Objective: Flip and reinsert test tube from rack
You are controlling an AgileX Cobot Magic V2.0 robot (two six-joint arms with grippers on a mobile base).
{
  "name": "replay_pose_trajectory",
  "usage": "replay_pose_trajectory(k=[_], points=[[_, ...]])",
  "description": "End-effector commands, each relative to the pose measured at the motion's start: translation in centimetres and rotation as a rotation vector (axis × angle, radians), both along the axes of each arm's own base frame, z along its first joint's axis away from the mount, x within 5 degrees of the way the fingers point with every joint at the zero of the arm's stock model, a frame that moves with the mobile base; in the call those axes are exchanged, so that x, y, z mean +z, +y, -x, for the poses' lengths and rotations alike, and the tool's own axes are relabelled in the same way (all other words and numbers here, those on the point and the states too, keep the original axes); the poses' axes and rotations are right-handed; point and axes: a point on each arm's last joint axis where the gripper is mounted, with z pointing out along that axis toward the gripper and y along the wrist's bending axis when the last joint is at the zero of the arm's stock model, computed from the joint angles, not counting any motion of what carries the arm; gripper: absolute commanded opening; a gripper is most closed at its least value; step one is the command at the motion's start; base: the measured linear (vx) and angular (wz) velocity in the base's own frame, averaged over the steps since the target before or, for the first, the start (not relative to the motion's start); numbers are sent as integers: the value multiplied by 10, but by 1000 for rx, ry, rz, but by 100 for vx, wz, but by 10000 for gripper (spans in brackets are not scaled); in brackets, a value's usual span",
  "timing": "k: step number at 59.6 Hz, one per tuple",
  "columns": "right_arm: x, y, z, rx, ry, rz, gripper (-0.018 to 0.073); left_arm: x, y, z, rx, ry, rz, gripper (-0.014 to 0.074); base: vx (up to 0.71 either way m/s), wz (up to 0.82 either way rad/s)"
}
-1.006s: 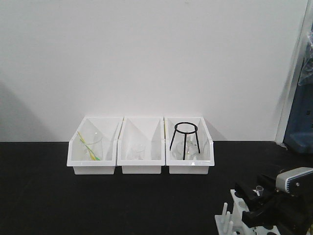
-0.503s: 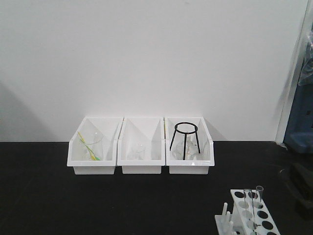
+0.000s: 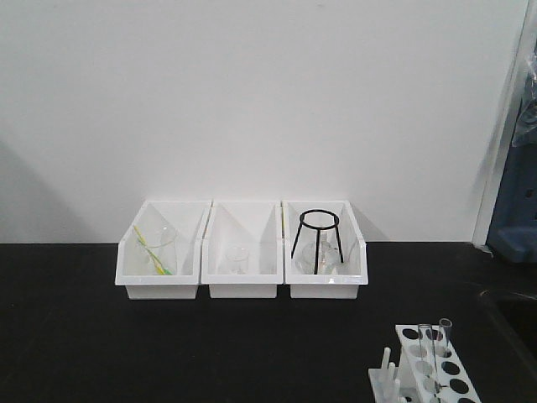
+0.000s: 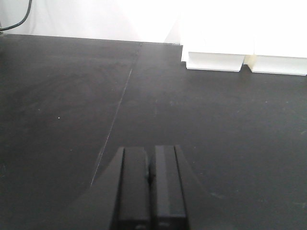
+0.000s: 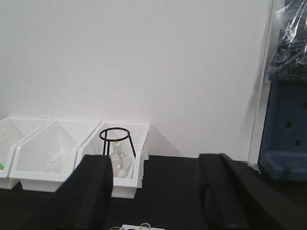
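Rack: the rack [image 3: 428, 369] stands at the near right of the black table [image 3: 210, 353], cut off by the lower edge of the front view; its top plate carries two rows of round holes, and white pegs [image 3: 388, 369] stand upright along its left side.
Test tubes: two clear test tubes [image 3: 435, 348] stand upright in the far holes of the rack, just beside each other; their rims also peep in at the lower edge of the right wrist view.
Left gripper: the left gripper [image 4: 150, 191] hangs low over bare table; its two black fingers are pressed together with nothing between them.
Right gripper: the right gripper [image 5: 153, 191] has its jaws spread wide apart and holds nothing; it faces the far wall, with the rack just below it.
Bins: three white bins [image 3: 242, 249] sit side by side against the far wall, well apart from the rack.
Left bin: a clear beaker [image 3: 155, 250] with a yellow-green rod [image 3: 151, 248] leaning in it.
Middle bin: a small clear glass [image 3: 237, 259].
Right bin: a black wire tripod [image 3: 318, 241] standing over clear glassware [image 3: 327, 262].
Far right: a blue-grey cabinet [image 3: 513, 227] past the table's edge.
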Motion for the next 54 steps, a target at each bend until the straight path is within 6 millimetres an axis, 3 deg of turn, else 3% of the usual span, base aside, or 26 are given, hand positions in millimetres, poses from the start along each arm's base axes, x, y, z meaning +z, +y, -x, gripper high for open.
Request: replay_pose_trajectory(k=[1, 19, 25, 32, 42, 54], points=[[15, 2, 1, 29, -81, -7, 459, 8, -1, -1, -11, -98, -4, -6, 0, 0], [14, 1, 3, 10, -64, 3, 459, 8, -1, -1, -11, -98, -4, -6, 0, 0], [16, -3, 14, -31, -57, 9, 458, 8, -1, -1, -11, -98, -4, -6, 0, 0], [19, -5, 40, -52, -120, -10, 423, 8, -1, -1, -11, -98, -4, -6, 0, 0], [2, -8, 77, -75, -203, -84, 283, 8, -1, -1, -11, -98, -4, -6, 0, 0], [-53, -9, 99, -85, -194, -88, 39, 8, -1, -1, -11, -98, -4, -6, 0, 0]])
